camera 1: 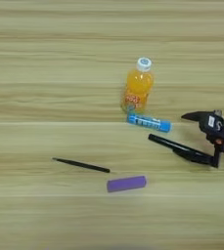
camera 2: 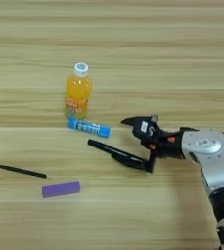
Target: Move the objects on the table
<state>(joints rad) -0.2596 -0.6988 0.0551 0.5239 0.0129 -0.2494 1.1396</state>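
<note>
On the table a small blue tube with white print lies just in front of the orange juice bottle. A thick black marker lies slanted to the right of the tube, thin end pointing left. My right gripper is open at the marker's thick right end. Its upper finger reaches left above the marker, and its lower finger stands right at that end; contact is unclear. The purple block lies nearer the front, and the thin black stick lies to its left.
An orange juice bottle with a white cap stands upright behind the blue tube. My silver forearm comes in from the lower right.
</note>
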